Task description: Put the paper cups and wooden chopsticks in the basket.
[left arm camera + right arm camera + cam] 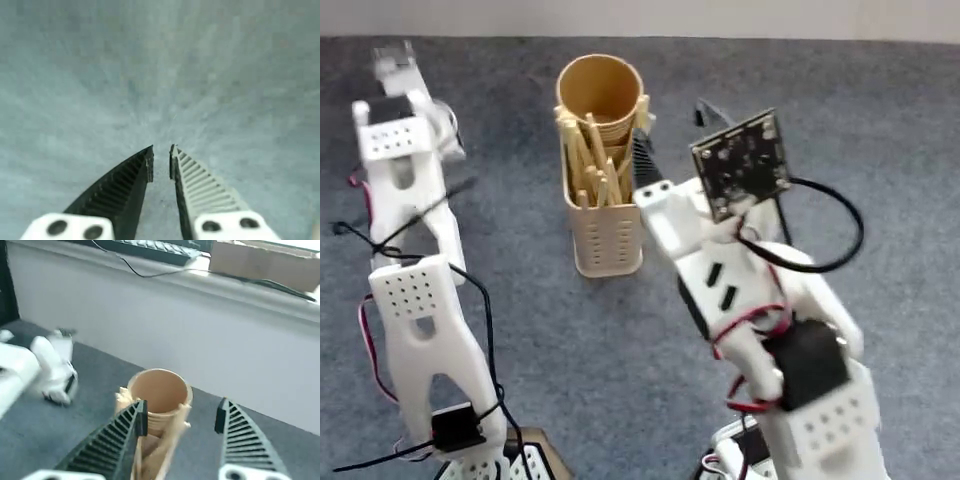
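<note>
A cream slotted basket [606, 238] stands upright in the middle of the grey mat. Stacked paper cups [600, 90] poke out of its top, with wooden chopsticks [590, 165] beside them inside it. My right gripper [642, 150] hovers just right of the basket's rim. In the right wrist view it [181, 410] is open, with the paper cups [160, 390] and chopsticks [177, 427] beyond its fingertips and nothing held. My left gripper [161, 154] is slightly open and empty above bare mat, at the far left [395, 62].
The grey mat [840, 120] covers the table. The left arm [415, 260] stretches along the left side, and its white body [47, 365] shows in the right wrist view. A white wall [225, 340] rises behind the mat.
</note>
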